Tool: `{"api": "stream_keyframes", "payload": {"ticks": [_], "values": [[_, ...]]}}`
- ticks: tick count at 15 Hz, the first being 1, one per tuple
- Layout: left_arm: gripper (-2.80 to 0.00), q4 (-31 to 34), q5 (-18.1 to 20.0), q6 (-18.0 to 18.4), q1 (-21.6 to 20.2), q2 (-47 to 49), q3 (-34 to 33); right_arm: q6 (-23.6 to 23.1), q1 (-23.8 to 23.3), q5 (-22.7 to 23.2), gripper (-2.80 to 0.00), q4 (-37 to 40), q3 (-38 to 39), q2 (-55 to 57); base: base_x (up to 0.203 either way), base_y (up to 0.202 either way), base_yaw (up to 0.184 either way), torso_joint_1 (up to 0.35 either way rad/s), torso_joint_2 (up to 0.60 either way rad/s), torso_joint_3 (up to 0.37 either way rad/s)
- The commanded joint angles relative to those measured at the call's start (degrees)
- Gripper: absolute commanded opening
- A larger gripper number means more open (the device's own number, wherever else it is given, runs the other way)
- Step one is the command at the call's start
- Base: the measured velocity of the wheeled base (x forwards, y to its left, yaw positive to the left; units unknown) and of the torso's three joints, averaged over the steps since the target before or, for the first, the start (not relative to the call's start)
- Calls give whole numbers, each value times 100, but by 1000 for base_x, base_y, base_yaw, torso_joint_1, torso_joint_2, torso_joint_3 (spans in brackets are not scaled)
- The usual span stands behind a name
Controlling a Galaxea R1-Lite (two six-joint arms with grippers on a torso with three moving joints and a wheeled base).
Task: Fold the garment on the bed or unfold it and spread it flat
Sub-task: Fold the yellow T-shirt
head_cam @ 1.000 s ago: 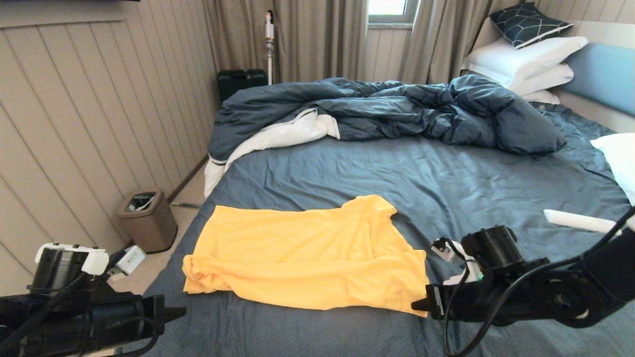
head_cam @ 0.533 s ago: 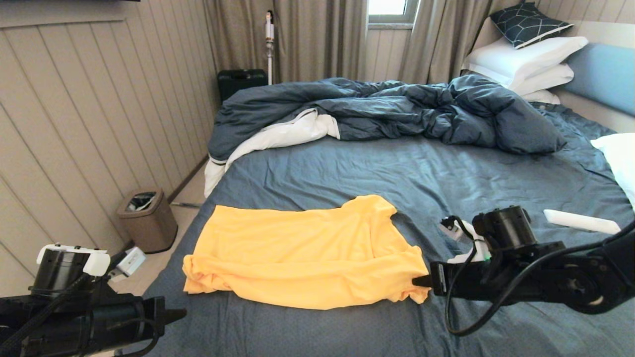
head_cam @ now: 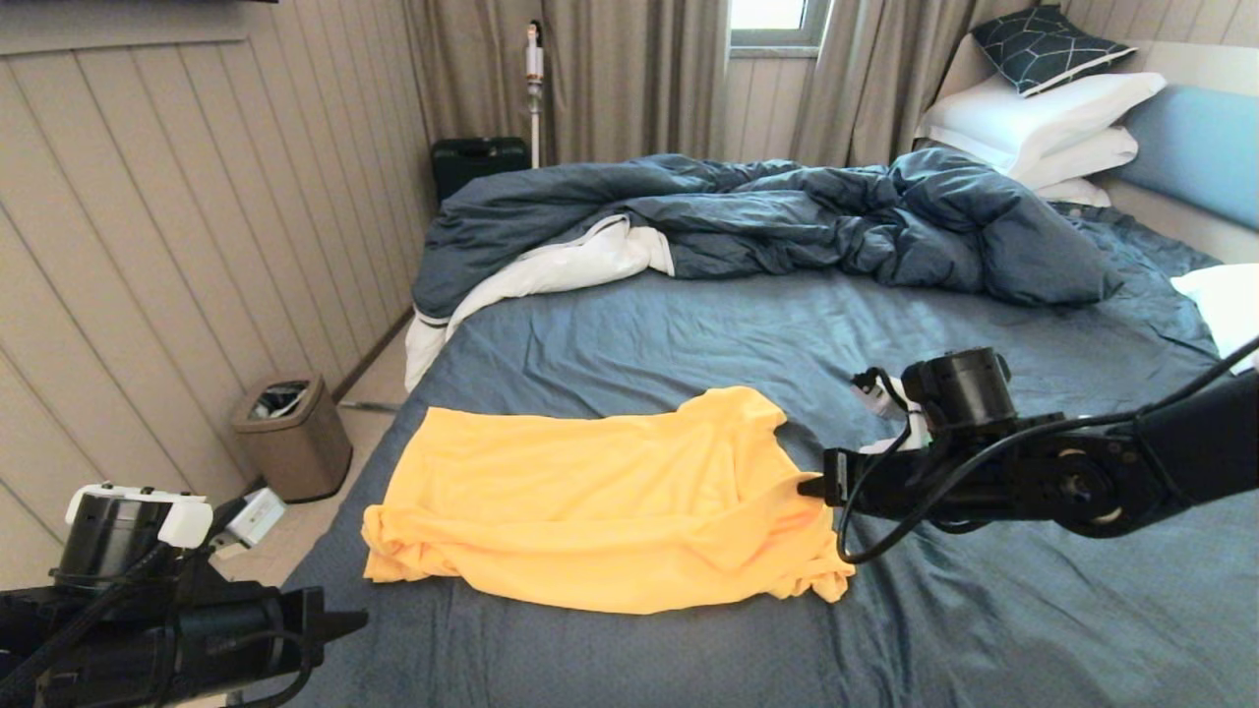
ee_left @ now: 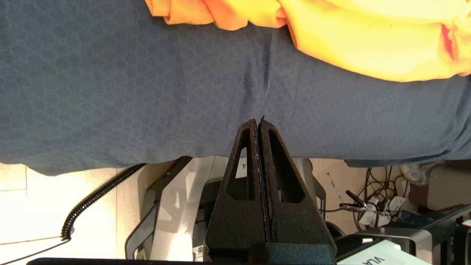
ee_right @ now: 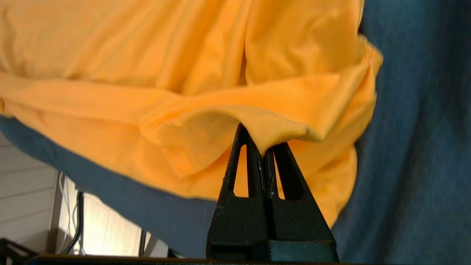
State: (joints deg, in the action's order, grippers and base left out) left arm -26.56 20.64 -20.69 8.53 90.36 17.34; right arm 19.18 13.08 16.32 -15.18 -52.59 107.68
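- garment (head_cam: 600,501) — thin, limp tee, near-left on the bed (head_cam: 885,324)
- right gripper (head_cam: 809,486) pinched shut on its right hem; fabric drapes, take edges/corners
- left gripper (ee_left: 259,123) closed, empty, parked near-left

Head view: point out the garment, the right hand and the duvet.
garment (head_cam: 590,501): head view, middle of the yellow fabric.
right hand (head_cam: 809,486): head view, fingertips at the garment's edge.
duvet (head_cam: 787,221): head view, crumpled dark blue top.

Black arms (head_cam: 1033,482), tapered black fingers (ee_right: 254,165)
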Motion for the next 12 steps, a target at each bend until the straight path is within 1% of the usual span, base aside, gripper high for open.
{"api": "stream_keyframes", "payload": {"ticks": [1, 3, 5, 12], "values": [[-280, -18, 1, -16, -1, -9, -2, 57, -7, -122, -280, -11, -283, 291, 0, 0, 0, 0, 0, 0], [-280, -16, -16, -23, -1, -36, 7, 133, -12, -300, -280, -11, -486, 414, 0, 0, 0, 0, 0, 0], [-280, 13, -33, -14, -1, -81, 54, 170, -35, -331, -280, -11, -668, 560, 0, 0, 0, 0, 0, 0], [-280, 71, -51, -17, 2, -355, 58, 449, -140, -710, -280, -11, -1386, 1164, 0, 0, 0, 0, 0, 0]]}}
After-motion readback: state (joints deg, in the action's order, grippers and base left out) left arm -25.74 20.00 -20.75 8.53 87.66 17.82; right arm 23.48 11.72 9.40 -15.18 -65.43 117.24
